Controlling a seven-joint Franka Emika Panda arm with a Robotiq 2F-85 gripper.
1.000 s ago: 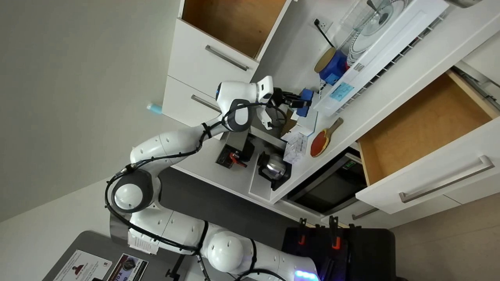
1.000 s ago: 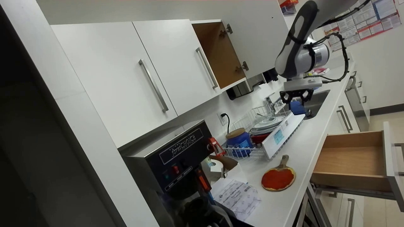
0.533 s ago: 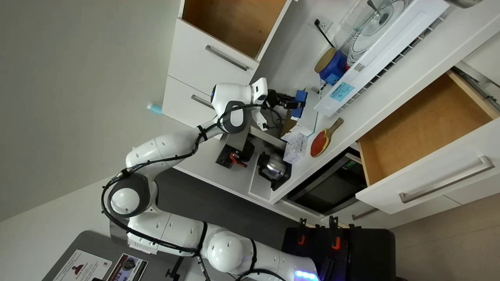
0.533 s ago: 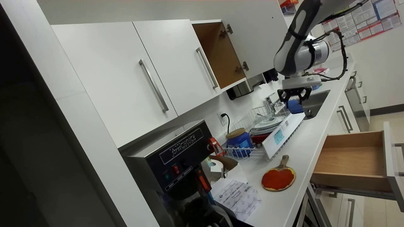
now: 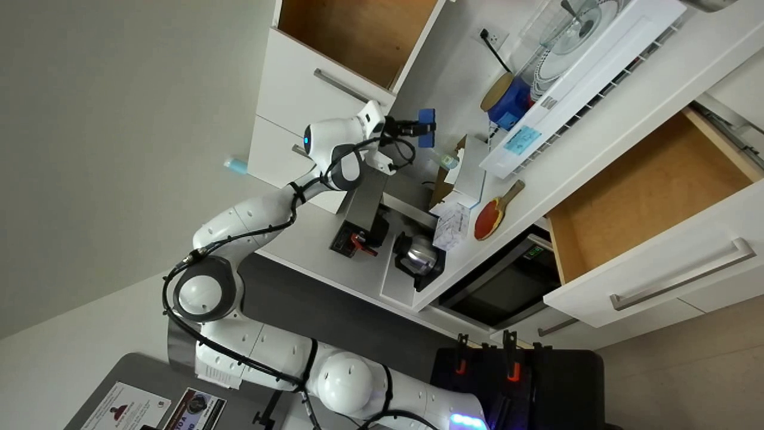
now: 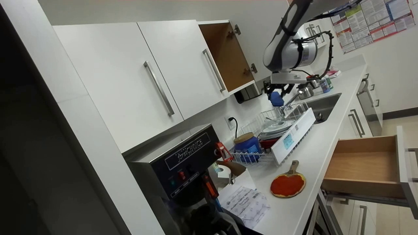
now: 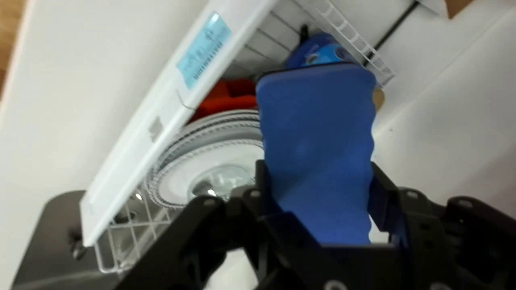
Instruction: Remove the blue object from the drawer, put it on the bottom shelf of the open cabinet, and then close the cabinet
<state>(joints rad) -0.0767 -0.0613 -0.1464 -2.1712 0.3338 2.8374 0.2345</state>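
Pale, diffuse light whitens the wrist view, blurred at the tool (image 7: 318, 183), while the 2 exterior views look crisper.

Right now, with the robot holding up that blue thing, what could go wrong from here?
The gripper pinches the blue object by its side edges, so it might slip and perhaps hit the plates seen past it in the wrist view. It juts out beyond the grip, so its end could knock the edge of the open cabinet. The cabinet's door stands open, and the arm may bump it.
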